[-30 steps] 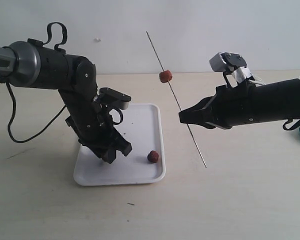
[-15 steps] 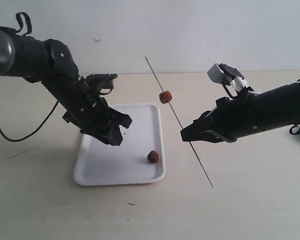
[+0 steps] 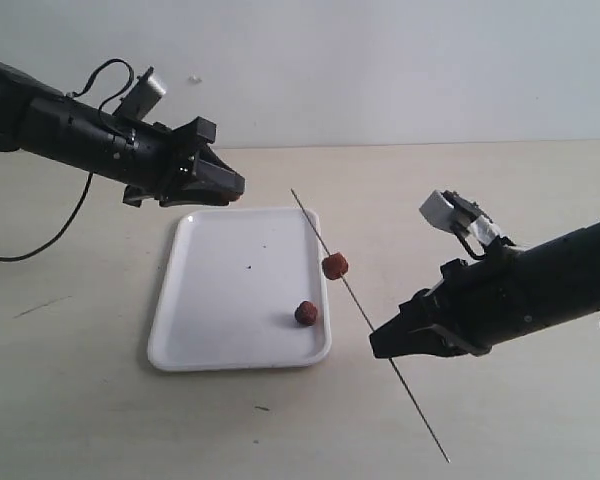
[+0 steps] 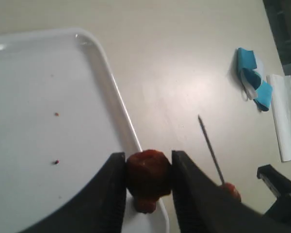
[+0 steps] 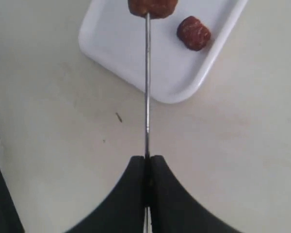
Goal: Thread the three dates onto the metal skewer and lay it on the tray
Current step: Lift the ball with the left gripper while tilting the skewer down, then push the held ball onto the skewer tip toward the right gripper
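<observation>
I see the skewer (image 3: 355,300) slanted in the air, clamped below its middle by my right fingers (image 5: 133,184). The first date (image 3: 334,266) is threaded on it above that grip, over the right rim of the tray (image 3: 220,300). The second date (image 3: 306,313) lies loose on the tray near the same rim. My left fingers (image 4: 111,189) pinch the third date (image 4: 149,173), raised above the tray's far rim. A second ago those left fingers were low over the tray, and the skewer with its date stood higher, beyond the far rim. The skewer's upper point is bare. Its lower tip hangs over open desk (image 3: 100,420) right of the tray. I have clear air between the two arms.
</observation>
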Robot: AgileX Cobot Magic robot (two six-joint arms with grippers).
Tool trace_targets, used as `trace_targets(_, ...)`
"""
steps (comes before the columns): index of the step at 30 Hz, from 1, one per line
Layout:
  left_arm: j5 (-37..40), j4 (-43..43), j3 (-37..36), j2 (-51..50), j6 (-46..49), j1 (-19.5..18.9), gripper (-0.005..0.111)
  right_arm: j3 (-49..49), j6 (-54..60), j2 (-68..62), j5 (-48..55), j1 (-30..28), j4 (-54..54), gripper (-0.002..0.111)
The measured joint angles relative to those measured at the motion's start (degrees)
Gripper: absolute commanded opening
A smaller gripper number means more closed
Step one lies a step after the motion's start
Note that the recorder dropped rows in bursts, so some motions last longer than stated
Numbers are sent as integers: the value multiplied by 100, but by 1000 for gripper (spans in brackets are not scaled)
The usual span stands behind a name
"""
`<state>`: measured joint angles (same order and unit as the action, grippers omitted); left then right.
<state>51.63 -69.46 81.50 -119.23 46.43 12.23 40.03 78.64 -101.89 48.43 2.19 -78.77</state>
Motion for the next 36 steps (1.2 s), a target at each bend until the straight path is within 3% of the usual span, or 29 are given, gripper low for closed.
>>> trace_targets(14,9,-874,0,13,819,-22,32,-354,715,0,1147,0,-978,0)
trace_targets(18,14,-968,0,13,822,-22,32,-354,739,0,1184,28,-1216,0)
trace_targets(26,101,-1024,0,13,844,-22,32,-354,799,0,1039,719,-1523,0)
trace_targets(36,178,-1114,0,13,844,-22,32,-354,885,0,733,774,-1703,0)
